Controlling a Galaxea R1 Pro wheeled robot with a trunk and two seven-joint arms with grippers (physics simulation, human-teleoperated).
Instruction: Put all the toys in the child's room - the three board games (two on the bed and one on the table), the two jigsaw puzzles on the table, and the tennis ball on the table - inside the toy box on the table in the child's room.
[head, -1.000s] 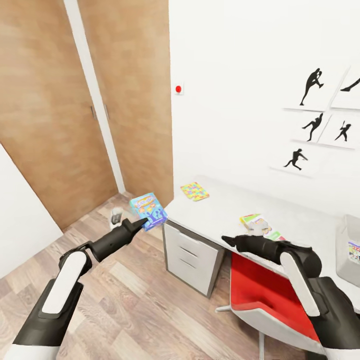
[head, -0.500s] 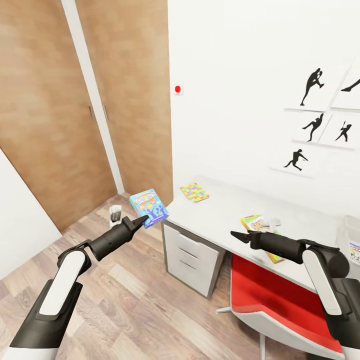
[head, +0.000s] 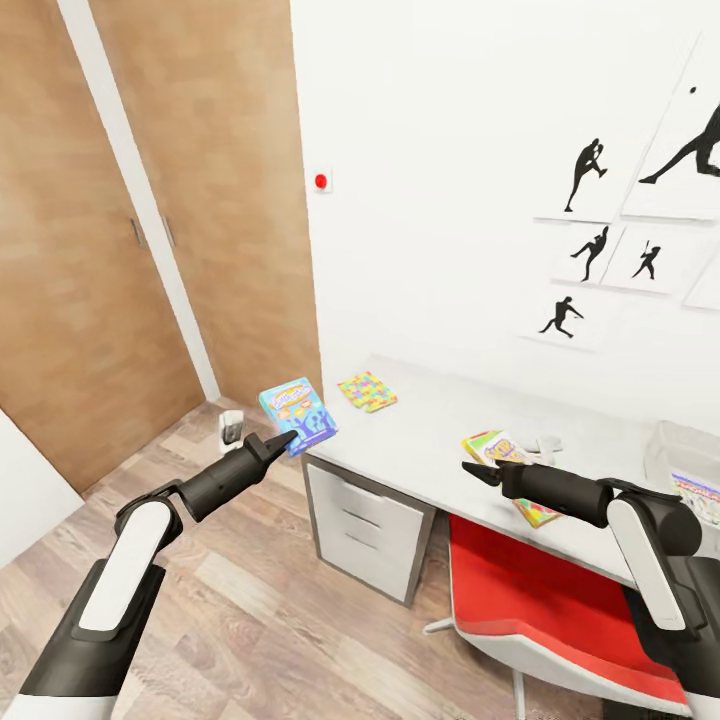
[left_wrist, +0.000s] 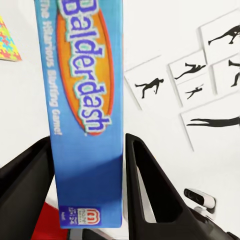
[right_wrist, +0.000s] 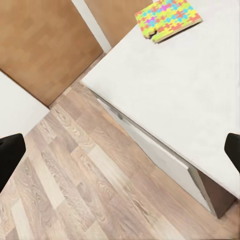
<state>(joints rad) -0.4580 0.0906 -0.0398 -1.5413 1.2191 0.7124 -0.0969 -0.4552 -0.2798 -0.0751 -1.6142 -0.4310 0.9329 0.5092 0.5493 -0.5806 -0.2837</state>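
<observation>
We carry the blue game (head: 297, 416), pinched in the left gripper (head: 287, 437), level toward the toy box (head: 683, 462) far beyond the spread right gripper (head: 470, 470).

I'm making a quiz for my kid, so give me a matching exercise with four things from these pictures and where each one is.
Things:
1. blue game
2. puzzle
3. toy box
4. red chair

Places:
A. flat on the table's near-door end
B. under the table
C. in the left gripper
D. on the table's far right

Pairs: 1-C, 2-A, 3-D, 4-B
</observation>
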